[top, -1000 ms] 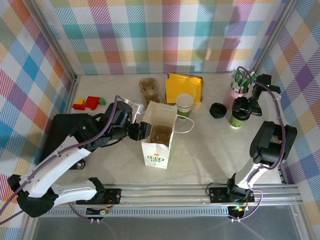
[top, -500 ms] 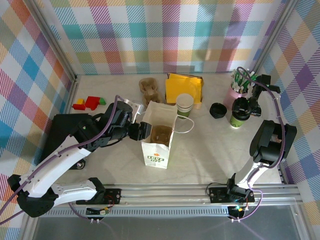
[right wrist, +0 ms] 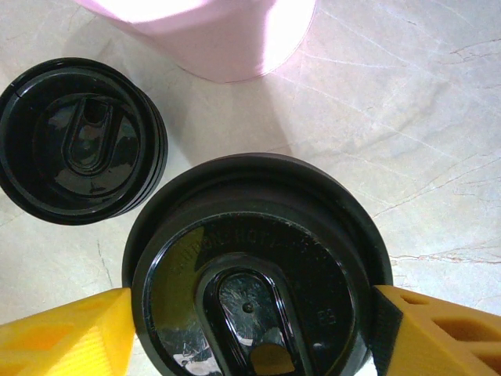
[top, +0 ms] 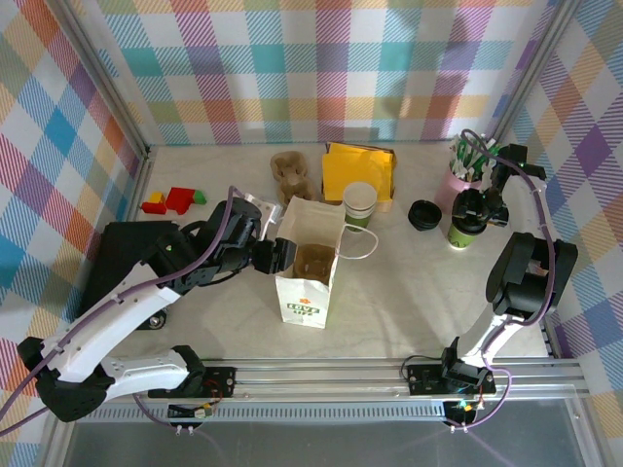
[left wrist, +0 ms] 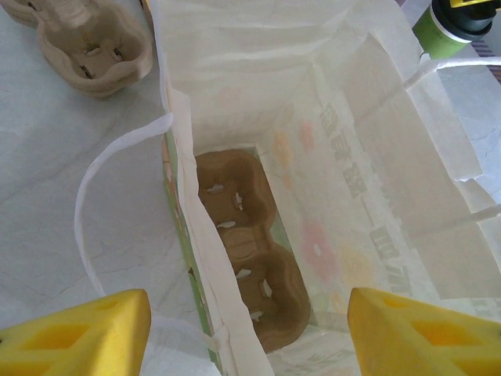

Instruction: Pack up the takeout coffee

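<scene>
The takeout coffee [top: 463, 232], a green-banded cup with a black lid [right wrist: 250, 274], stands on the table at the far right. My right gripper [top: 474, 207] is above it, and its yellow fingers [right wrist: 70, 333] press on both sides of the lid rim, so the right gripper [right wrist: 250, 333] is shut on it. The white paper bag [top: 304, 292] stands upright mid-table, with a brown cup carrier [left wrist: 243, 251] on its bottom. My left gripper [top: 275, 255] is open at the bag's left rim. In the left wrist view this gripper [left wrist: 246, 333] straddles the near bag wall [left wrist: 188, 219], and the coffee [left wrist: 446, 27] peeks in at the top right.
A stack of loose black lids [top: 424, 214] lies just left of the coffee, and a pink cup of sticks [top: 464, 180] stands behind it. Behind the bag are stacked lidless cups [top: 359, 204], a yellow box [top: 358, 167] and a second carrier [top: 290, 175]. Toy blocks [top: 173, 201] lie far left.
The right gripper's jaws have narrowed onto the coffee's lid. The left arm and the bag have barely moved.
</scene>
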Controlling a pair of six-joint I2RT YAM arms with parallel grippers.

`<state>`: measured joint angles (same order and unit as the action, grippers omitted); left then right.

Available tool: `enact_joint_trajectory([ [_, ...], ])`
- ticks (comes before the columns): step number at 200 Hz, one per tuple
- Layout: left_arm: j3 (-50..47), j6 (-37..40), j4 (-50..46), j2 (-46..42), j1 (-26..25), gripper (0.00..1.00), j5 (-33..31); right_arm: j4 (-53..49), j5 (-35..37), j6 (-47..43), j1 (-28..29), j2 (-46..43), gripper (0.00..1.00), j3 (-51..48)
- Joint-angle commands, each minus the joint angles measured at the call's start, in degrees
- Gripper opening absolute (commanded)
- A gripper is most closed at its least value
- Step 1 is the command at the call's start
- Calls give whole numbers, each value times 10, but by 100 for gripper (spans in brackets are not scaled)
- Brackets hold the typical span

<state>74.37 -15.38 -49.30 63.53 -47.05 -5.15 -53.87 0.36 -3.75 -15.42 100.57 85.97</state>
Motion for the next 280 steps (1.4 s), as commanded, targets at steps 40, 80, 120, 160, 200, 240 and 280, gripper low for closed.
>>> enact_joint_trajectory([
  [40, -6, 5, 9, 5, 7, 67, -2, -26, 6, -13, 4, 30, 79, -3],
  [80, -7, 6, 10, 3, 7, 67, -3, -28, 10, -13, 7, 34, 79, 1],
  [120, -11, 6, 11, 3, 9, 67, -4, -29, 33, -13, 16, 41, 76, -5],
  [160, -12, 6, 9, 1, 10, 67, -5, -34, 55, -13, 38, 47, 76, -10],
  [200, -14, 5, 8, -1, 10, 67, -4, -27, 54, -13, 38, 55, 77, -20],
  [240, -13, 4, 8, -5, 10, 67, -6, -29, 46, -7, 39, 66, 70, -19],
  [280, -14, 0, 8, -7, 10, 67, -6, -42, 40, 3, 41, 51, 64, -15],
])
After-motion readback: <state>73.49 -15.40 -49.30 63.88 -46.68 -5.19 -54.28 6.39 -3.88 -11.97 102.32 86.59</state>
